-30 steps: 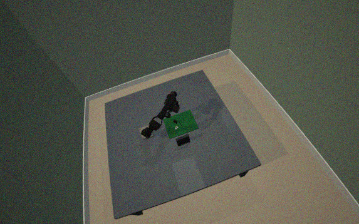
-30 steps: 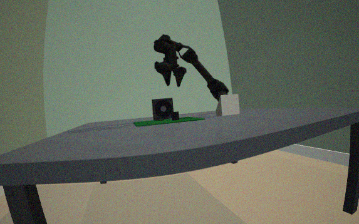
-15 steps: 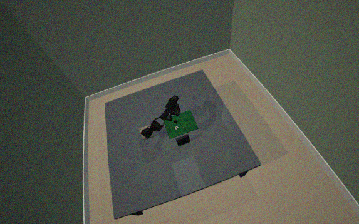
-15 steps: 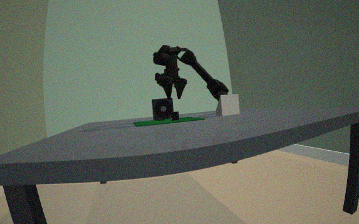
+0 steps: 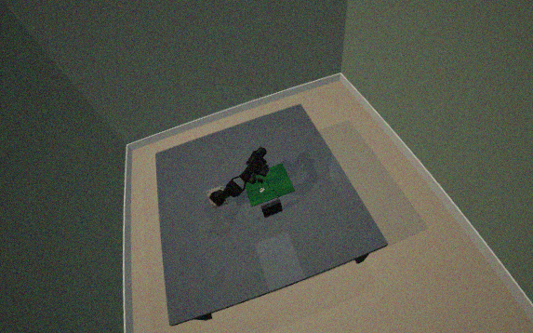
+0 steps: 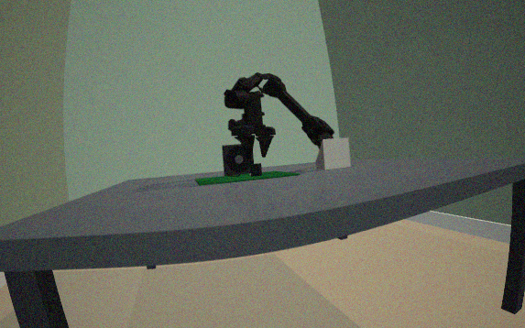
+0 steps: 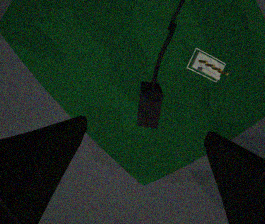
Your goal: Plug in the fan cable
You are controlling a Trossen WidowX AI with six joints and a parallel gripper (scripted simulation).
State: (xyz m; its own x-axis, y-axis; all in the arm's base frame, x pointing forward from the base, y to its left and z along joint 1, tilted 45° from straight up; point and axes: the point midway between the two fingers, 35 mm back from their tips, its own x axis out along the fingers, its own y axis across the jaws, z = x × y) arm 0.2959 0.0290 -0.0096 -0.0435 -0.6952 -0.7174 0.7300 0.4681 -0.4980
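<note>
My pincer (image 5: 261, 174) (image 6: 256, 157) (image 7: 147, 129) stands wide open above the plug (image 7: 149, 106), gripping nothing. The plug sits on the green board (image 5: 281, 179) (image 6: 209, 181) (image 7: 83, 65), its cable (image 7: 165, 47) trailing off, apart from the pale header (image 5: 261, 190) (image 7: 207, 65) with its pins bare. Beyond stands the fan (image 5: 272, 207) (image 6: 231, 153). I judge I've yet to grasp, align, press fully down, release and withdraw

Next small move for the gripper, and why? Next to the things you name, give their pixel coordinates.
I'd probably ease the open gripper (image 6: 256, 158) (image 7: 147, 129) forward and down, so its fingers straddle the black plug (image 7: 149, 106), before closing. The wrist view shows the plug between the finger directions but beyond the tips, nothing gripped, and the white header (image 7: 207, 65) (image 5: 261, 190) off to one side with its pins bare.
</note>
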